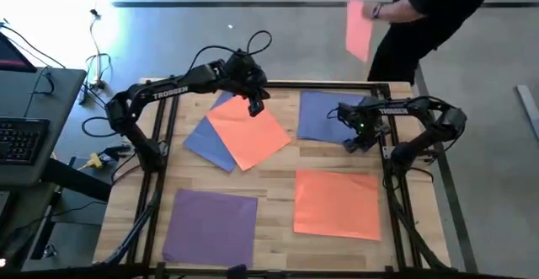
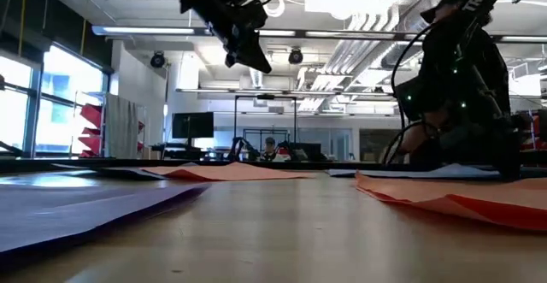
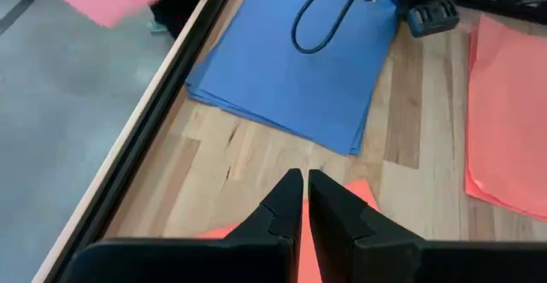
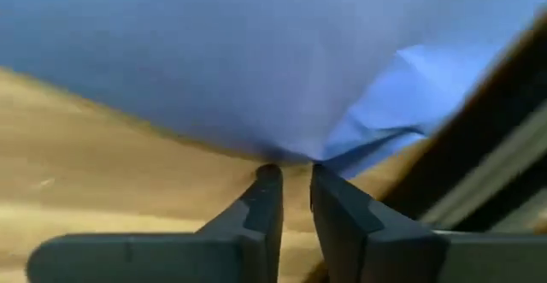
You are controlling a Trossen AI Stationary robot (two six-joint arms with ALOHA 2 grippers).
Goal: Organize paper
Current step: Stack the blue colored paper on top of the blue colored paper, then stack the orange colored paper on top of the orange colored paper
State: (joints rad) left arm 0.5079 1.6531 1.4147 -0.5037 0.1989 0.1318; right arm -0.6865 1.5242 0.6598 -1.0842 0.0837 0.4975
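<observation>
An orange paper (image 1: 251, 134) lies tilted on top of a blue paper (image 1: 206, 142) at the far middle of the table. My left gripper (image 1: 255, 104) hangs shut well above the orange sheet's far corner (image 3: 363, 193), touching nothing. A second blue paper (image 1: 322, 115) lies flat at the far right, and my right gripper (image 1: 349, 142) is down at its near edge, a little open. Another orange paper (image 1: 337, 203) and a purple paper (image 1: 210, 224) lie flat near the front edge. My right gripper has its two fingertips apart at the near edge of the blue paper (image 4: 295, 150), close to a corner that curls up (image 4: 402, 86). The fingers come in low over the table from its near side. The paper lies on the table.
A person stands beyond the far edge holding up a pink-orange sheet (image 1: 360, 28). A black frame rail (image 3: 162, 103) runs along the table's far edge. Bare wood (image 1: 274, 178) shows between the sheets in the middle. A keyboard (image 1: 21, 140) lies on a desk off to the left.
</observation>
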